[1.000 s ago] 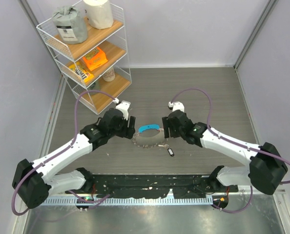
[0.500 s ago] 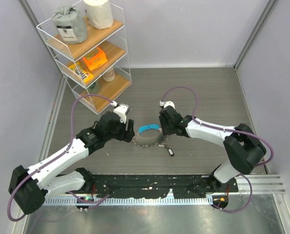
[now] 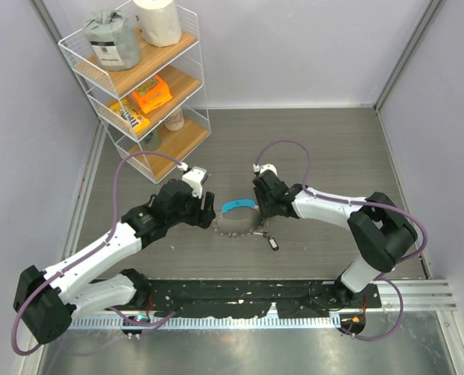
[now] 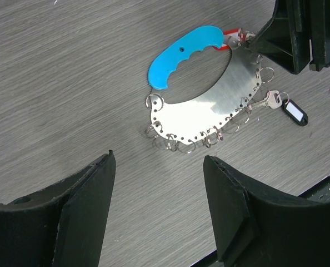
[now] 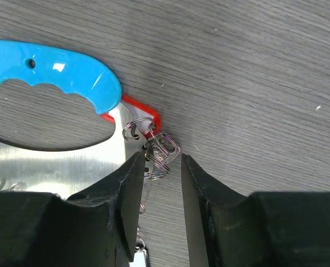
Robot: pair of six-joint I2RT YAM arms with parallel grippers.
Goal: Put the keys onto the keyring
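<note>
Silvery and flat, the keyring (image 4: 209, 111) lies on the grey table (image 3: 333, 148) about midway between the two arms. It is a crescent plate with a blue handle (image 4: 181, 55) across its far side, a red tag (image 5: 140, 105) at the handle's right end, and small split rings (image 4: 170, 142) strung along its near edge. One key (image 4: 268, 100) with a black tag (image 4: 295, 115) lies at the plate's near-right edge; whether it is linked to a ring I cannot tell. The right gripper (image 5: 159, 158) is down at the red-tag corner, its jaws drawn narrow with a small ring cluster in the gap; whether the pads actually pinch it I cannot tell. The left gripper (image 4: 158, 161) hovers just left of the plate, jaws wide and holding nothing. The step in hand looks like securing a ring so the key can be threaded on. Next, the right needs a sure pinch on one ring only, and the left must steady the plate or fetch the key. Neighbouring rings crowd the target, and the handle sits just beside it. A wire rack (image 3: 134, 86) stands well apart at far left, out of the way.
</note>
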